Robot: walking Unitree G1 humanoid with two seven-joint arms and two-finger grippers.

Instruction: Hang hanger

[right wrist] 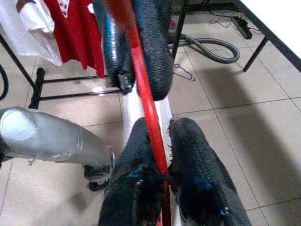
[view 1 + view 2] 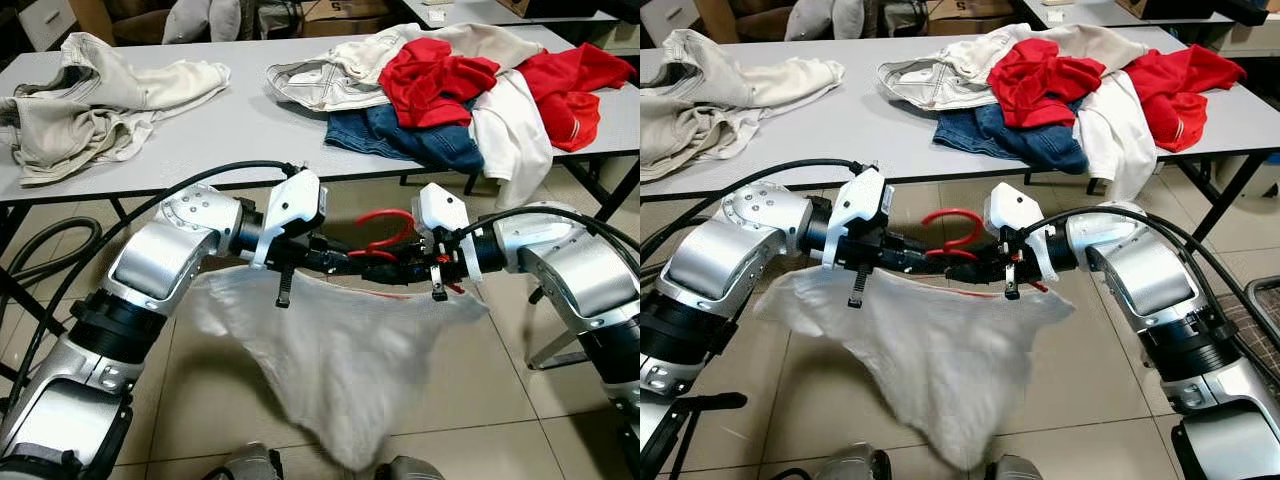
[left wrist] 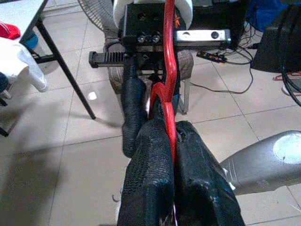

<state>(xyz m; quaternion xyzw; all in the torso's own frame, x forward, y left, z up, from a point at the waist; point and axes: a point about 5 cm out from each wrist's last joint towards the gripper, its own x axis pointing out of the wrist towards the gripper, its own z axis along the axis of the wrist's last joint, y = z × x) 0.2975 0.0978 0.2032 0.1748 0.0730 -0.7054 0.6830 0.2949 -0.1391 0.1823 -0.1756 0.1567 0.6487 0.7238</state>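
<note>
- A red hanger (image 2: 385,238) is held level between the two arms, in front of the robot and just short of the near edge of the table (image 2: 250,130), above the tiled floor (image 2: 480,400).
- The left gripper (image 2: 340,262) is clenched on the hanger's bar from the robot's left; in the left wrist view its fingers (image 3: 150,174) are pressed together with the red bar running out between them.
- The right gripper (image 2: 400,268) is clenched on the same bar from the opposite end; in the right wrist view its fingers (image 1: 197,169) are closed about the red bar (image 1: 146,108).
- A white garment (image 2: 330,360) is draped over the hanger and hangs slack below both wrists. The two-handed hold is judged to keep the bar level so that the cloth does not slide off either shoulder.
- The hook (image 2: 952,228) is turned upward and towards the table, left free of both grippers, presumably so that it can be set over a rail.
- A rack with hung clothes (image 1: 75,33) is seen in the right wrist view; it is judged the likely destination.
- On the table, beige clothing (image 2: 90,100) lies at the left edge and a pile of red, white and denim garments (image 2: 450,100) towards the right edge, apart from the held hanger.
- The hanging step is judged not yet done.
</note>
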